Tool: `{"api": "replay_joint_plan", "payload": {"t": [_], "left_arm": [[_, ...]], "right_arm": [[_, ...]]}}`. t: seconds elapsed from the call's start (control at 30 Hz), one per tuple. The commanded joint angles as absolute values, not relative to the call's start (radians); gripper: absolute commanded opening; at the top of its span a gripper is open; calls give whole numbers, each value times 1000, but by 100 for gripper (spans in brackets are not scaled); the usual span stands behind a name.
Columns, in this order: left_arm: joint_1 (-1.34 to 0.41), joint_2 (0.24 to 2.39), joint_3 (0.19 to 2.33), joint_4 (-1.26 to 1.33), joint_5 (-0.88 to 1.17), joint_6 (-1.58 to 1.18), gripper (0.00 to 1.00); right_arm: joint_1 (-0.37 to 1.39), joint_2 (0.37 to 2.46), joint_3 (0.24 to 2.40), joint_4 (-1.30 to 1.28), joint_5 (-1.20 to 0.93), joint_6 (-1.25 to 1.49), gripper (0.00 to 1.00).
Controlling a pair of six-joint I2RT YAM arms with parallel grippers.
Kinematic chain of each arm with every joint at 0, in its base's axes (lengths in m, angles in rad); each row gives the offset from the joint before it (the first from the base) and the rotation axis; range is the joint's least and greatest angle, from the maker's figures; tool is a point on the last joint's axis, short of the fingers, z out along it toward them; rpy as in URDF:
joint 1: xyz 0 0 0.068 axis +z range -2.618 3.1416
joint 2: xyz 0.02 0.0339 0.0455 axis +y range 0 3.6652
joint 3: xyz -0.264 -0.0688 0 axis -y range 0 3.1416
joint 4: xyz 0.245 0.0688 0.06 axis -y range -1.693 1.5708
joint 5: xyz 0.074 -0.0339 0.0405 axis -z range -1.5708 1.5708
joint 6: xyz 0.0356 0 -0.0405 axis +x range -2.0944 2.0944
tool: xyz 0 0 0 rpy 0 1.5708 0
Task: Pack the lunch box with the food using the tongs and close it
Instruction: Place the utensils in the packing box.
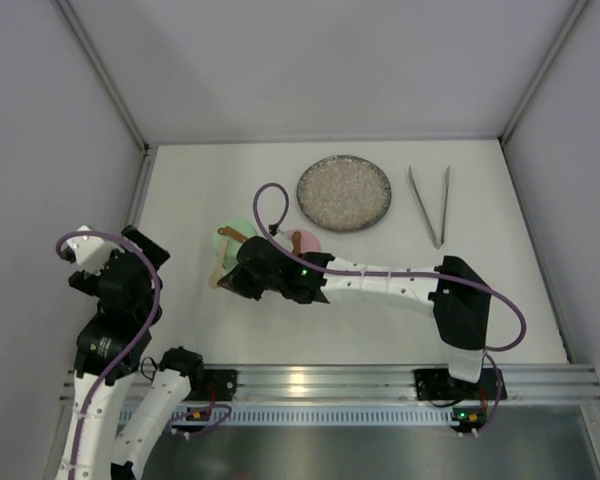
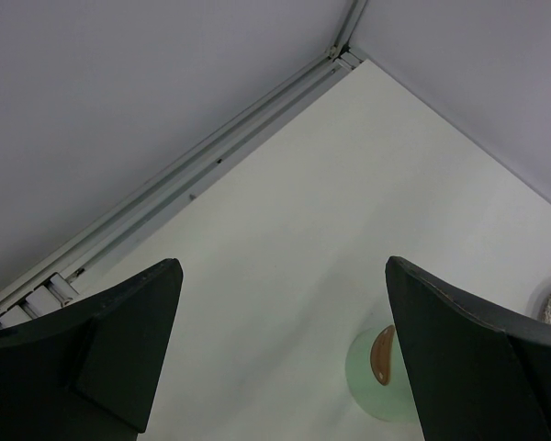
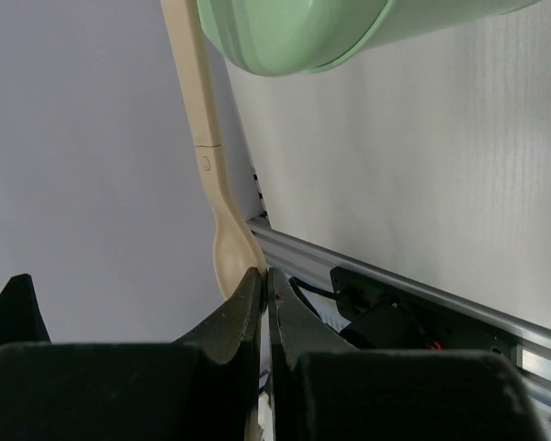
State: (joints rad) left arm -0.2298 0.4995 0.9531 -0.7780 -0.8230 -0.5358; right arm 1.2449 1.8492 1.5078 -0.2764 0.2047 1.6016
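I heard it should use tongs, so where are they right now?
In the top view the tongs lie flat on the right side of the table, just right of the speckled plate.

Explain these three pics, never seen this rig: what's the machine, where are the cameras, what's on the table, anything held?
Two white-and-black robot arms are bolted at the table's near edge, each ending in a two-finger gripper. The overhead picture looks down from above and behind them. The other two come from a camera on each wrist, so the dark shapes there are that arm's own fingers. On the white table lie a speckled grey round plate, slim silver metal tongs, a mint-green round container and a pink piece beside it. The left gripper is open and holds nothing. The right gripper is shut, its tips at the bowl of a beige spoon; whether it pinches the spoon I cannot tell.
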Motion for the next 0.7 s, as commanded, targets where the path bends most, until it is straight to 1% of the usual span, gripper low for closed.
{"api": "replay_joint_plan", "payload": {"t": [0.0,0.67], "left_arm": [[-229,486,953,-741,-828,-529,98],[-233,486,953,-742,-833,-529,98]], "right_arm": [[1232,1868,1569,-271,195,1614,0],[1172,1871,1539,-239,183,1640,0]]}}
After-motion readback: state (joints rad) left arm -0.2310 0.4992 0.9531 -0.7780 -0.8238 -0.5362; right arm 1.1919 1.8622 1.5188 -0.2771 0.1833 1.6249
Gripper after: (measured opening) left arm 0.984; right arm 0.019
